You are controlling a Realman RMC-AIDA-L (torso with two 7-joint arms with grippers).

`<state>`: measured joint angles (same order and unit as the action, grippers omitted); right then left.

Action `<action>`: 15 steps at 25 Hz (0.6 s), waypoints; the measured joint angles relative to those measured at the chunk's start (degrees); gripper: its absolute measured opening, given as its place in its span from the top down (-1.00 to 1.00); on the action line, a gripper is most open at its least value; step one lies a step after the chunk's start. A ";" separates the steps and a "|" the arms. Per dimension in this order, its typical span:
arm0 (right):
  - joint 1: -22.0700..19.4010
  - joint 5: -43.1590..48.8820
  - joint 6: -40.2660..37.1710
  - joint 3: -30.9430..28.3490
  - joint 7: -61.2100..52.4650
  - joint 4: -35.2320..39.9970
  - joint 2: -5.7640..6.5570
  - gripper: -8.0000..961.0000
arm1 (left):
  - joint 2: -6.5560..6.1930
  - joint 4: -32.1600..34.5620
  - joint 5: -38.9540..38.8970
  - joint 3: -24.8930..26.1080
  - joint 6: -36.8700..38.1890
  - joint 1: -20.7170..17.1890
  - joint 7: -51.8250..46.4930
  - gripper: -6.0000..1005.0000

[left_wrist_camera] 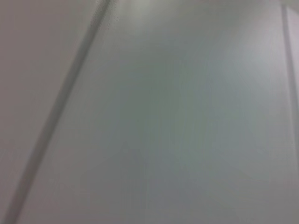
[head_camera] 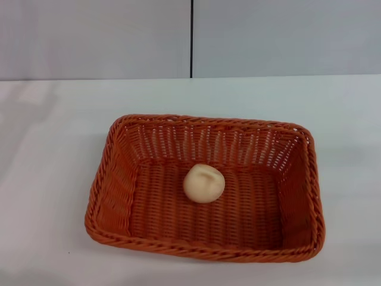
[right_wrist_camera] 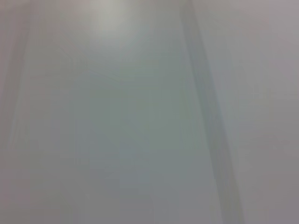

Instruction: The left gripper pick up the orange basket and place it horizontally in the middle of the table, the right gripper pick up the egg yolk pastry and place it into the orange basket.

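The orange basket [head_camera: 205, 247] lies flat with its long side across the middle of the white table [head_camera: 47, 179] in the head view. The egg yolk pastry [head_camera: 204, 183], a pale round ball with a crease on top, rests on the basket's woven floor near its centre. Neither the left gripper nor the right gripper shows in any view. Both wrist views hold only a plain pale surface with a faint dark line.
A grey wall [head_camera: 95, 36] with a dark vertical seam [head_camera: 191, 36] stands behind the table's far edge. Bare tabletop surrounds the basket on the left, right and far sides.
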<state>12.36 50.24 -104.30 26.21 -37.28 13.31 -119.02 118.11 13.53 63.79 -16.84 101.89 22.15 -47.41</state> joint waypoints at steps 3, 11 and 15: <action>0.18 -3.99 -1.55 -2.22 6.68 -4.86 -0.04 -0.34 | 0.06 -2.46 -0.10 3.41 -0.13 -0.12 6.14 -0.33; 1.65 -10.61 -1.58 -5.77 17.28 -12.37 -0.08 -0.34 | 0.24 -6.83 -0.10 7.92 -0.56 0.38 15.83 -0.33; 2.43 -10.81 -0.01 -7.51 17.34 -12.74 -0.04 -0.34 | 0.27 -8.28 -0.13 8.97 -0.69 0.87 18.66 -0.33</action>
<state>14.78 39.44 -104.31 18.70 -19.94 0.56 -119.06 118.38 5.25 63.66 -7.87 101.20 23.02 -28.76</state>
